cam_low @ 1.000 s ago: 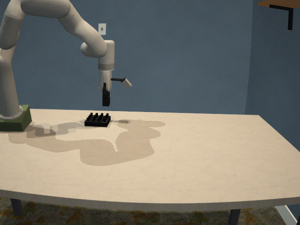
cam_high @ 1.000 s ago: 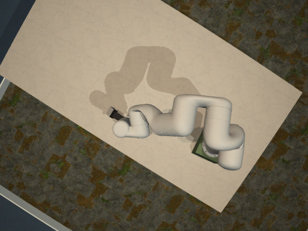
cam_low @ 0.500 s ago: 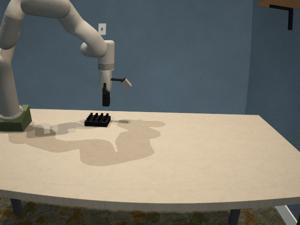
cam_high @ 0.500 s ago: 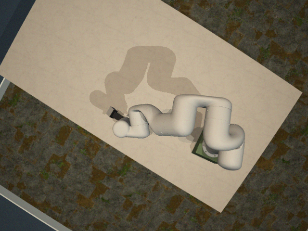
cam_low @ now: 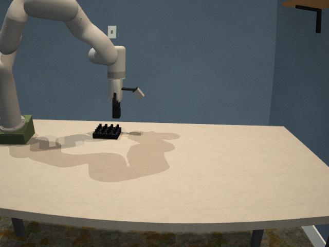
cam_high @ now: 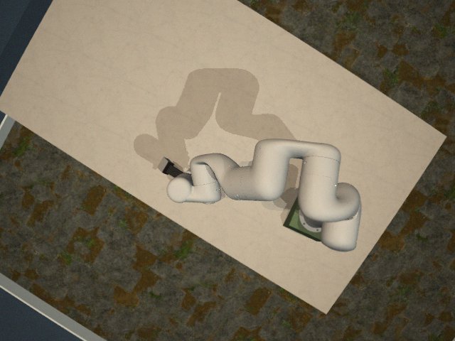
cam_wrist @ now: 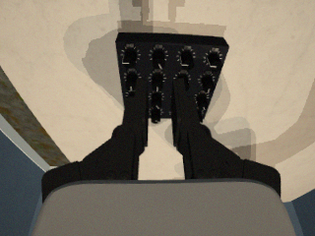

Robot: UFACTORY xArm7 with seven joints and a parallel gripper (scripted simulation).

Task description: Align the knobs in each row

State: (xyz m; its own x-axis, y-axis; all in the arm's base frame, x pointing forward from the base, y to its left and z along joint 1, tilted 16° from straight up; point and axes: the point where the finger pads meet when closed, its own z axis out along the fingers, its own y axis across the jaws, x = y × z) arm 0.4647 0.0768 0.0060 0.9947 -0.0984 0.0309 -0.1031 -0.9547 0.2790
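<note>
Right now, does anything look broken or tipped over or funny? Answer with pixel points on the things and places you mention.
Nothing looks broken, spilled or tipped. The black knob box (cam_low: 107, 136) (cam_wrist: 169, 38) sits flat on the table (cam_high: 121, 47) (cam_low: 199, 186) (cam_wrist: 266, 74). One small odd thing: in the row farthest from the gripper (cam_low: 116, 117) (cam_wrist: 159, 86), the knobs' white lines don't all point the same way.

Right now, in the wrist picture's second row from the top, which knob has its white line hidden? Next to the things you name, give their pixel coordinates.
The third knob from the left (cam_wrist: 183, 75): a gripper finger (cam_wrist: 182, 105) covers its lower part, while the other three show their lines.
</note>
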